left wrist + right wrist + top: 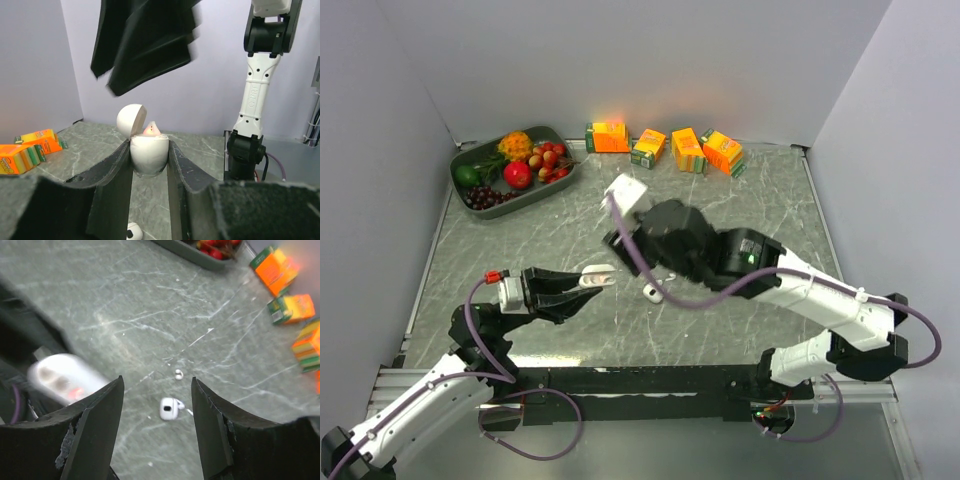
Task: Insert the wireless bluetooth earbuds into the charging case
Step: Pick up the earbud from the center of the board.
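— Two arms over the marbled table [550, 230]; what does each one have?
— The left gripper [150, 146] is clamped on the charging case [148, 157], held upright with its lid hinged back, near the table's middle. The right gripper [157, 385] hangs higher, just beside the case, jaws spread and nothing between them.
— And the earbuds?
— Two earbuds lie on the table, beneath the right fingers, apart from the case. Something pink-lit sits in the case mouth; what that is remains unclear.
— What could go wrong?
— Each bud is tiny and curved, so an off-centre pinch probably squirts it sideways. Grabbed at a bad angle, it likely would not seat in its well, and pushing might twist the case in the left grip.
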`<state>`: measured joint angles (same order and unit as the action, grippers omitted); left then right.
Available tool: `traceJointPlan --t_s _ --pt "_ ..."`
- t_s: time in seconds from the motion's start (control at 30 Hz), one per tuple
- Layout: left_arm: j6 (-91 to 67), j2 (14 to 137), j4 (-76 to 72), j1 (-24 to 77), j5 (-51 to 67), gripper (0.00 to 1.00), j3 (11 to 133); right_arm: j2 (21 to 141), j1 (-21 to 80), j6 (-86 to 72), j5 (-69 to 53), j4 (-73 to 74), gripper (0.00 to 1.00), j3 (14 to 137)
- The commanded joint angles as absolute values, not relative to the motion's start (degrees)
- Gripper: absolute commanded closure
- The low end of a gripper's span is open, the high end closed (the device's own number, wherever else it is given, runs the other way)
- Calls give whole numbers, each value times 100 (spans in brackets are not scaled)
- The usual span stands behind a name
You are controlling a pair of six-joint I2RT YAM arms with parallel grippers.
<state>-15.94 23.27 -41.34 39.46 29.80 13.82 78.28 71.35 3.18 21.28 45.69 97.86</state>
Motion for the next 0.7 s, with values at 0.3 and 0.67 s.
traceJointPlan --t_s 0.3,0.67 --pt "-1283 1530 -3226 3955 2646 99 1503 8127 4325 -1942 -605 3235 48 7541" --pt "-1301 1143 -2769 3955 2593 99 1512 10158 3762 -2224 -1117 2654 64 7742"
